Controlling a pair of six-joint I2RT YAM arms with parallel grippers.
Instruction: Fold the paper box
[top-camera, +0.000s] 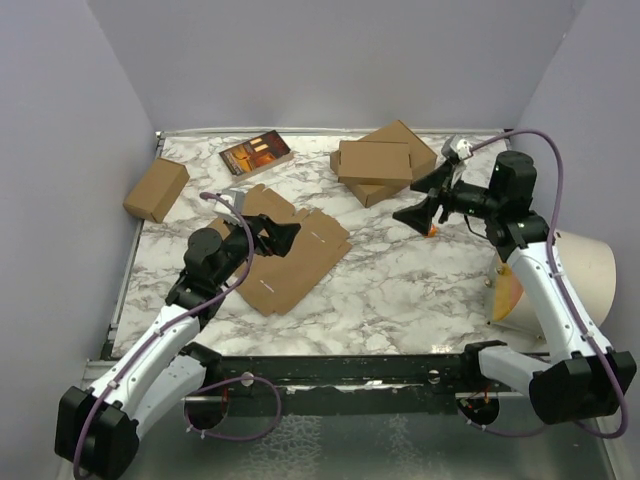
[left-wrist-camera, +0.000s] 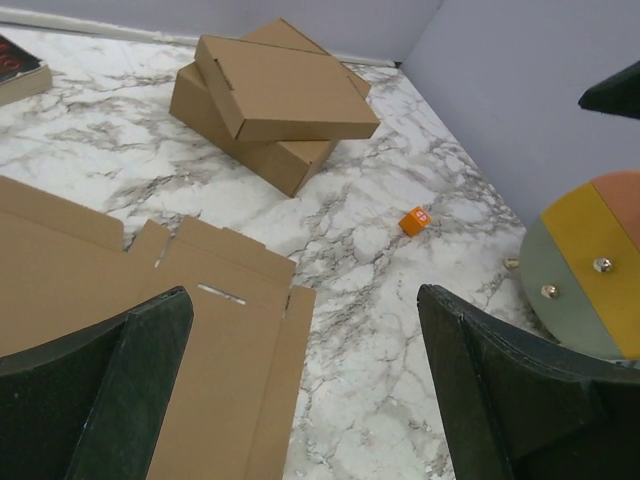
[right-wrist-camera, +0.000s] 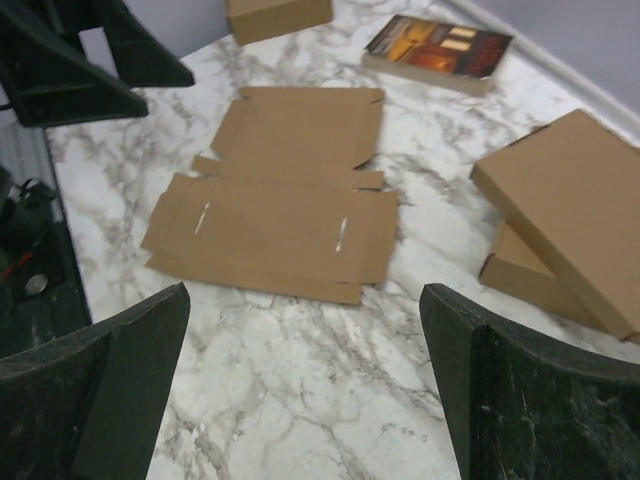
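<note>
Top external view, paper box (top-camera: 300, 262) lay flat and unfolded on the marble table (top-camera: 420, 290), left of centre, left gripper (top-camera: 286, 238) hung over it, fingers spread wide and empty, right gripper (top-camera: 424, 200) likewise agape, holding nothing, near the stacked folded boxes (top-camera: 378, 165)

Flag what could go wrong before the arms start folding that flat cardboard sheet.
1. The paper box lies fully flat on the marble table. The open left pincer may shove it along instead of getting under a flap.
2. The open right pincer hangs near the stacked boxes. A reach toward the sheet could knock them.
3. The orange cube lies loose to the right of the sheet. A sliding sheet might catch on it.
</note>
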